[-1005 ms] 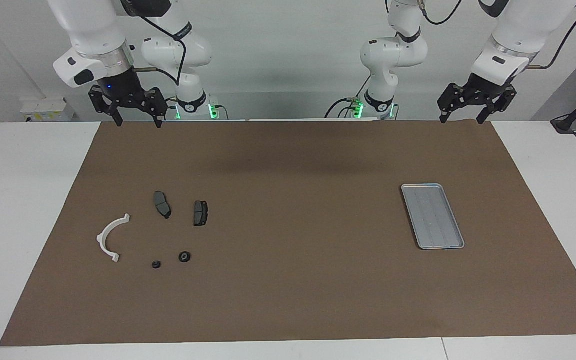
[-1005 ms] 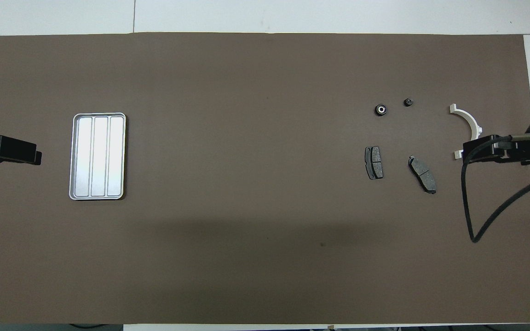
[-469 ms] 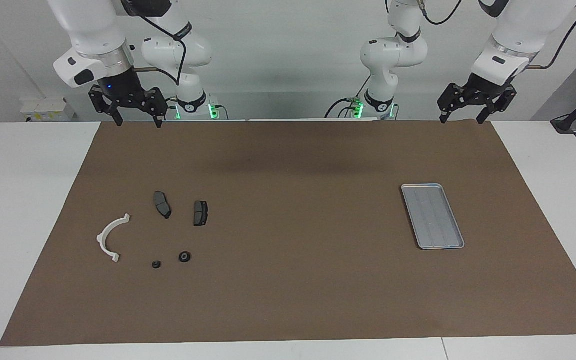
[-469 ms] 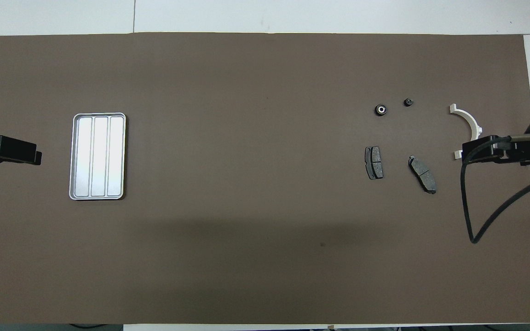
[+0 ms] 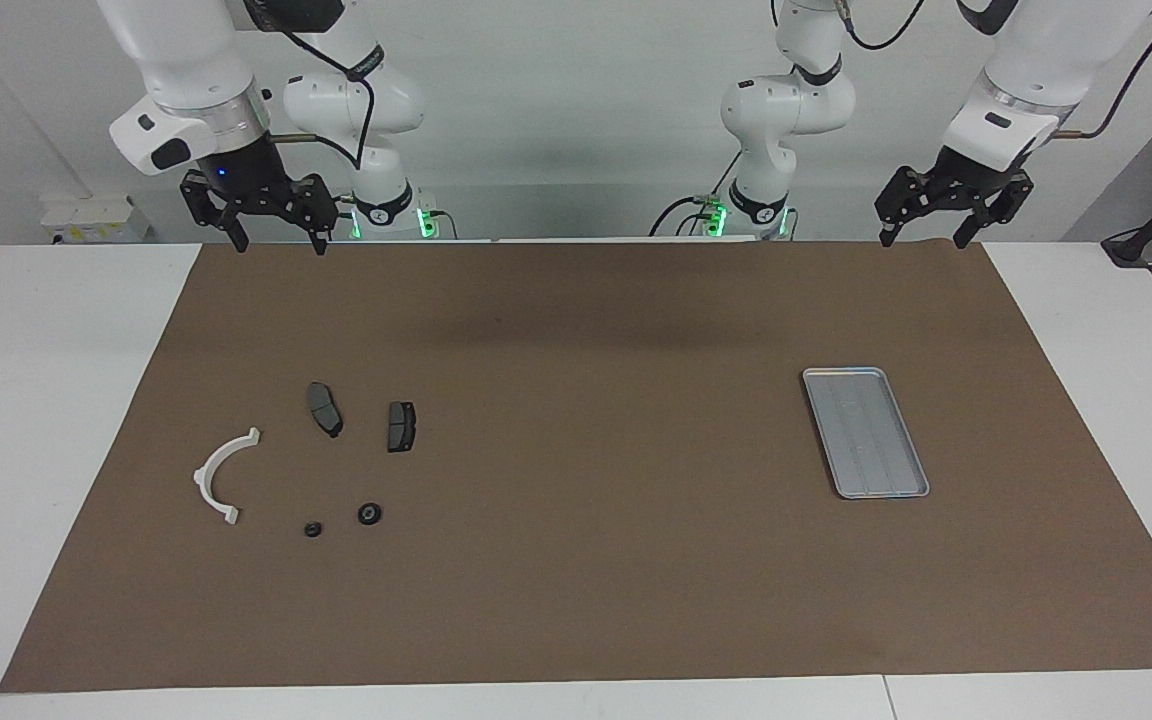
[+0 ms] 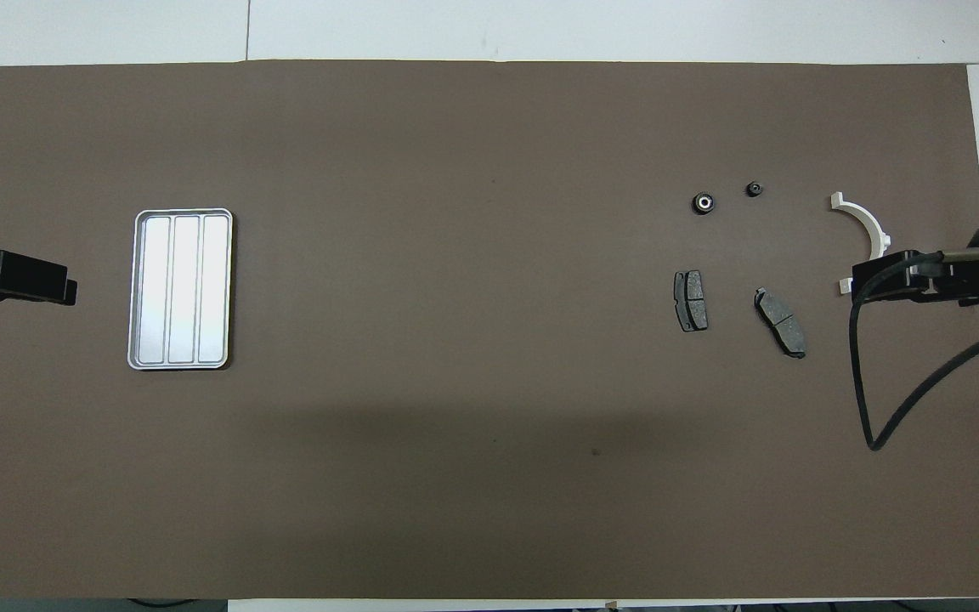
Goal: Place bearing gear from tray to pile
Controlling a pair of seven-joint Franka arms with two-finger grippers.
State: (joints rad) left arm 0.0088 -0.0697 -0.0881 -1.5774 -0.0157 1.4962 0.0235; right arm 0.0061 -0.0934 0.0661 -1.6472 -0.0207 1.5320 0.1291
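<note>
My left claw (image 5: pixel 919 240) hangs raised over the mat about midway front to back, at the left arm's end of the table; its fingers stand wide apart and hold nothing. My right claw (image 5: pixel 277 245) hangs raised over the mat, also about midway front to back, at the right arm's end, fingers likewise wide and empty.

The tray (image 5: pixel 865 432) lies flat on the brown mat (image 5: pixel 576 600) toward the left arm's end, with nothing in it.

The pile sits toward the right arm's end, well apart from the tray. It consists of a white half-ring bracket (image 5: pixel 219 474), two dark brake pads (image 5: pixel 324 408) (image 5: pixel 401 426) lying nearer to my bases, and two small black round parts resting on the mat farther out: the larger bearing gear (image 5: pixel 369 513) and, beside it, a smaller ring (image 5: pixel 313 529). None of these parts touch one another.
</note>
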